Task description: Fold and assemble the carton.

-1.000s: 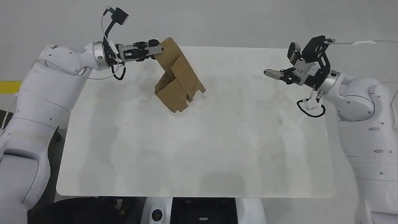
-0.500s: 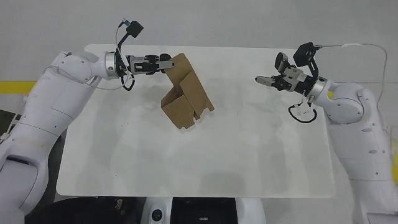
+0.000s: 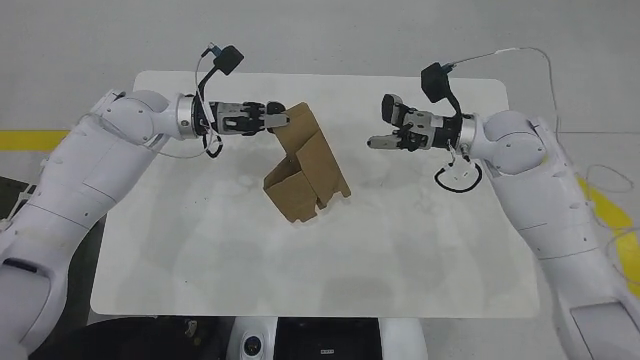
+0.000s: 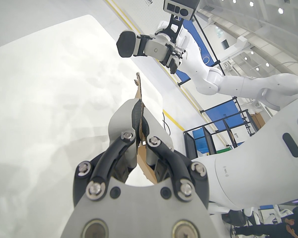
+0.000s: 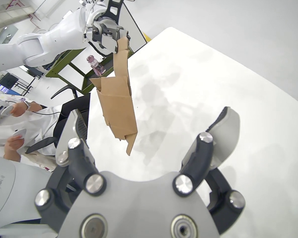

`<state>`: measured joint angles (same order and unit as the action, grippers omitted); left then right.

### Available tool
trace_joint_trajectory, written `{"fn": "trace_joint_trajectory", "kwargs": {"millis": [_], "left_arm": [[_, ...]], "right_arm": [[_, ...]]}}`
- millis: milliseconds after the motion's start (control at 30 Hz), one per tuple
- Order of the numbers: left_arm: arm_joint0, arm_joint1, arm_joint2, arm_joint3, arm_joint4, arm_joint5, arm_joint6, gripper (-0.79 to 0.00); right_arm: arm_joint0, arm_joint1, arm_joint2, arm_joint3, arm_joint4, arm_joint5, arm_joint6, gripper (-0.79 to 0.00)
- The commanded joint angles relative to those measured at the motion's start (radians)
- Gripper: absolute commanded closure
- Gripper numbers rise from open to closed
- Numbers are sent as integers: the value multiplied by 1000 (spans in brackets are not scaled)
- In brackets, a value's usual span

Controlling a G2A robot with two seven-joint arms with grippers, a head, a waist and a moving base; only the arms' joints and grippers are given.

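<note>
pinching one top flap of the cardboard carton tight in the left gripper and dangling it over the middle of the white table, half-opened with flaps loose, right gripper spread wide and empty nearby, so seemingly early on: squaring and flap folding remaining.

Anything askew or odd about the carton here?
Yes: the carton hangs tilted, pinched at one top flap by the left gripper. It is half-unfolded with its lower flaps loose, apparently off the table. The right gripper, jaws open, is beside it without touching. No tears or spills visible.
</note>
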<state>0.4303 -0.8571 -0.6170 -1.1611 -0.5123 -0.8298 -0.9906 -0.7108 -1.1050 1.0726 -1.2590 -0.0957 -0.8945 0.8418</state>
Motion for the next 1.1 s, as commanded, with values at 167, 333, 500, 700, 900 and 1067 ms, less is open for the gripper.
{"fn": "trace_joint_trajectory", "kwargs": {"millis": [167,333,500,700,900,1067], "left_arm": [[-10,21,38,-48,-44,-1,1,0],[-18,32,61,-63,-80,0,0,0],[-28,42,79,-68,-105,1,-1,0],[-39,48,102,-70,-121,-6,6,0],[-54,51,122,-54,-128,-14,14,0],[-64,52,140,-46,-132,-18,19,0]], "right_arm": [[61,-36,-120,55,20,-67,-50,-785],[100,-57,-187,104,42,-113,-49,-785],[126,-72,-238,120,67,-118,-41,-763],[145,-85,-280,135,87,-118,-38,-622],[152,-94,-319,138,117,-118,-34,-533],[158,-97,-357,135,147,-118,-34,-459]]}}
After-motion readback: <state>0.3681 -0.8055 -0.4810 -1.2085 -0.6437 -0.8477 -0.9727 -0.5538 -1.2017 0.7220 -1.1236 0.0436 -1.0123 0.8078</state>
